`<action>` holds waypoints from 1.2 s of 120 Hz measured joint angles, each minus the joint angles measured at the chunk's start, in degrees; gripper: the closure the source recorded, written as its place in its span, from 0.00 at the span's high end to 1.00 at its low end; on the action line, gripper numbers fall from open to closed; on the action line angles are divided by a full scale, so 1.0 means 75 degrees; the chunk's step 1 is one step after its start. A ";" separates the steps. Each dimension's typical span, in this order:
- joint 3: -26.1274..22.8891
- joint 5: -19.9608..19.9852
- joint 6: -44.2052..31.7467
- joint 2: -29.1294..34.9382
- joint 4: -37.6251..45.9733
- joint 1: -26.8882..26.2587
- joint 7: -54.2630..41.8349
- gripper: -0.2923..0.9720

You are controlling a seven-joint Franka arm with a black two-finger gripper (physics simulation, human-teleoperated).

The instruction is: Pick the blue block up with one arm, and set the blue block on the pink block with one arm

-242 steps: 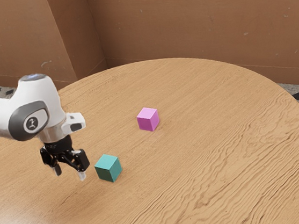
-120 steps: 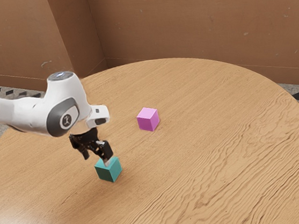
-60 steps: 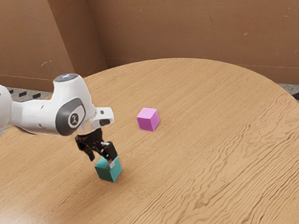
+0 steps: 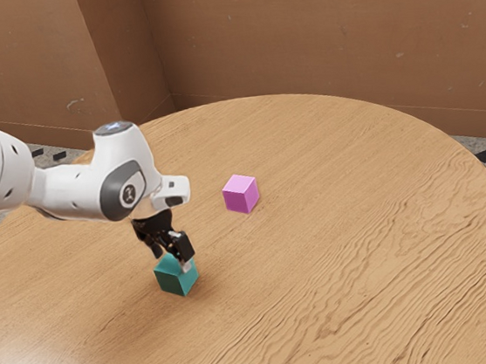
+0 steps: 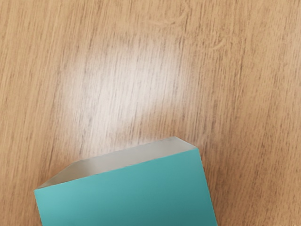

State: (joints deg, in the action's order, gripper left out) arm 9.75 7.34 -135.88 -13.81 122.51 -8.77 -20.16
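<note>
Wooden worktop [image 4: 339,250]: blue block [image 4: 177,280] sits under your claw [image 4: 175,260], spread just at its top; pink block [image 4: 241,193] apart, at 2 o'clock from it.

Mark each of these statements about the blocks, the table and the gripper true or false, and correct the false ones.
1. The blue block rests on the table. True.
2. The pink block is stacked on the blue block. False: it stands on the wood by itself, apart from the blue block, toward the exterior view's right.
3. The gripper is directly over the blue block. True.
4. The table is square. False: its top is round.
5. The gripper carries the pink block. False: the pink block sits on the table, away from the gripper.
</note>
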 joint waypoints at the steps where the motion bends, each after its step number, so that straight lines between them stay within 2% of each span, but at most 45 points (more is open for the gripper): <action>1: 0.0000 0.0006 -0.0002 -0.0004 0.0002 0.0001 -0.0014 0.75; 30: 0.0000 0.0174 -0.0049 -0.0157 0.0009 0.0021 -0.0350 0.75; 60: 0.0037 0.0603 -0.0140 -0.0312 0.0002 0.0037 -0.0376 0.75; 144: 0.0148 0.0668 -0.0266 -0.0630 -0.0149 0.0028 0.0408 0.75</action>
State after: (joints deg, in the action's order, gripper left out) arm 10.87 12.35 -137.88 -18.54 121.40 -8.55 -17.10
